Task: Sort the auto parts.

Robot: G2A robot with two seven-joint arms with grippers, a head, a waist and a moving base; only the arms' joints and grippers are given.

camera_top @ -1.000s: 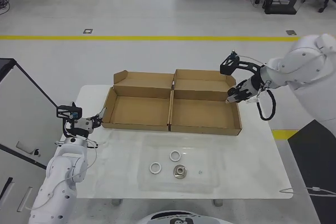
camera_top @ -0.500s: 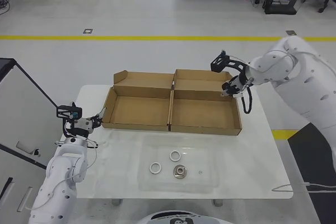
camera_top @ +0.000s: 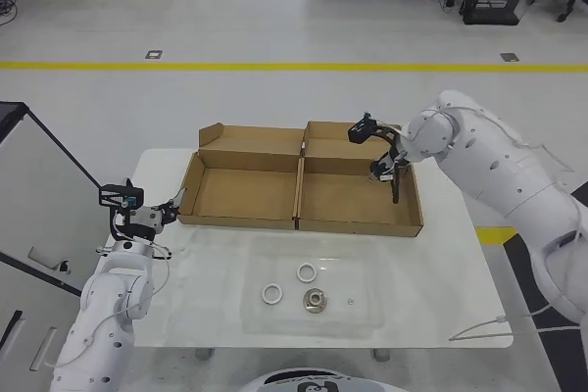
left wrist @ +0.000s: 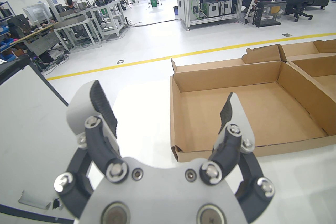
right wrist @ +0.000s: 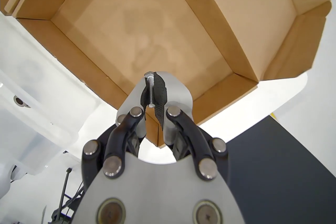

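White tabletop (camera_top: 441, 274): the right claw (right wrist: 155, 83) holds a threaded bolt (right wrist: 150, 93) over the right cardboard box (camera_top: 343, 201) at the far edge.
The bolt looks small, stiff and light, and it is clamped tight along its shank; the left claw (left wrist: 164, 93) gapes empty by the left edge.

Mid-frame in the top view, the left box (camera_top: 245, 194) and right box (camera_top: 358, 204) stand wall to wall, open on top; walls and raised back flaps bar the sides. The right gripper (camera_top: 379, 174) hangs over the right box. Bare table (camera_top: 451, 265) runs between them and the clear tray (camera_top: 367, 314) lower down.
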